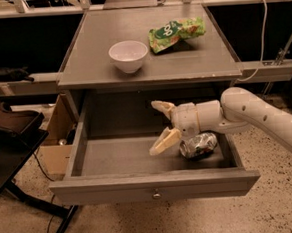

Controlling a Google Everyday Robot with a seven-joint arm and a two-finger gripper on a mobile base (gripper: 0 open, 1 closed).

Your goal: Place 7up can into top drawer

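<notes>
Table (pixel 202 59) at centre, top drawer (pixel 116 187) standing pulled out beneath it. Reaching into that drawer from the right, white arm (pixel 266 115) with gripper (pixel 157 126) spread open above the drawer floor, holding nothing. Lying on its side inside the drawer, just right of the lower finger: 7up can (pixel 198 145).
</notes>
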